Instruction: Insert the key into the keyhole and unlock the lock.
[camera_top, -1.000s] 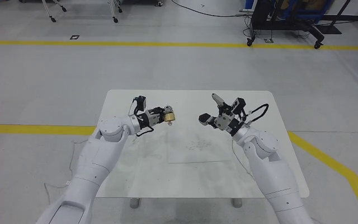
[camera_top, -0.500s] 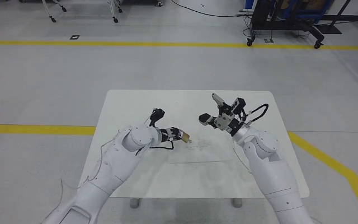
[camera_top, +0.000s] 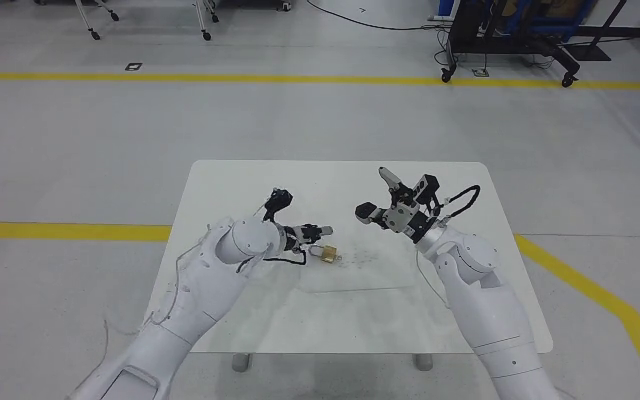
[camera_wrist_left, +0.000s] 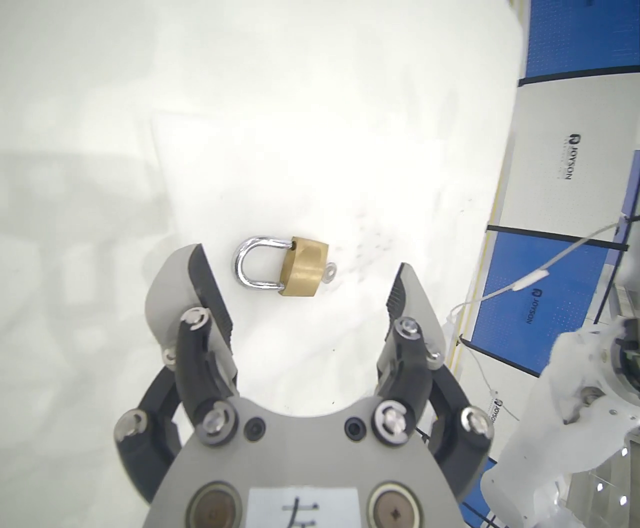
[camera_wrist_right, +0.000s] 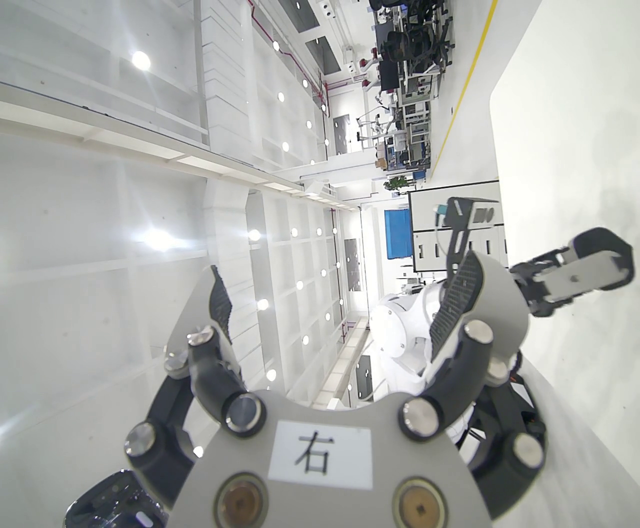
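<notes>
Lock (camera_wrist_left: 303, 268), one, with one key (camera_wrist_left: 329, 273), on table (camera_wrist_left: 300, 100)

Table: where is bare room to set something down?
The table is bare along its far strip, beyond the left gripper and right gripper, and in its near middle, this side of the padlock. The centre is crowded: padlock and both open grippers close together.
</notes>
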